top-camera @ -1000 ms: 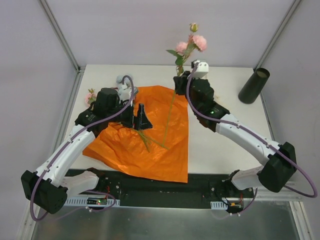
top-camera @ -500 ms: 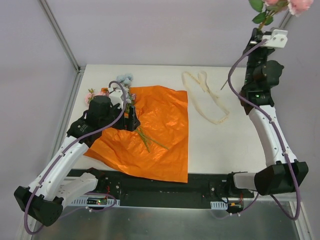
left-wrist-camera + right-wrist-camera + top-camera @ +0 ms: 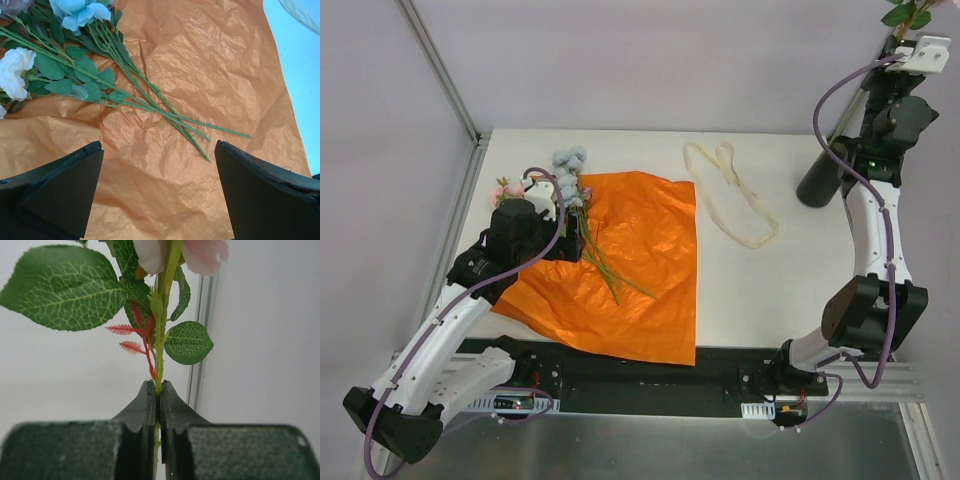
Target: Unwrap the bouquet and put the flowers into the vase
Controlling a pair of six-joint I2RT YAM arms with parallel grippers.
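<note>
The bouquet lies undone, its orange paper (image 3: 640,270) (image 3: 200,75) spread flat on the table. Several flowers (image 3: 570,175) (image 3: 75,75) rest on the paper's far left corner, with their green stems (image 3: 165,112) pointing toward the middle. My left gripper (image 3: 572,240) (image 3: 160,190) hovers open over bare paper just short of the stem ends, holding nothing. My right gripper (image 3: 898,45) (image 3: 159,395) is raised high at the far right, shut on the thorny stem of a pink flower (image 3: 200,252) (image 3: 905,12). It stands above the dark vase (image 3: 817,180), which the right arm partly hides.
A cream ribbon (image 3: 730,200) lies loose on the white table between the paper and the vase. Metal frame posts (image 3: 440,70) rise at the table's far corners. The vase stands near the table's right edge.
The right arm has swung the pink flower from over the paper up and right to above the vase. The left arm has drawn back left, uncovering the flowers lying on the paper.
</note>
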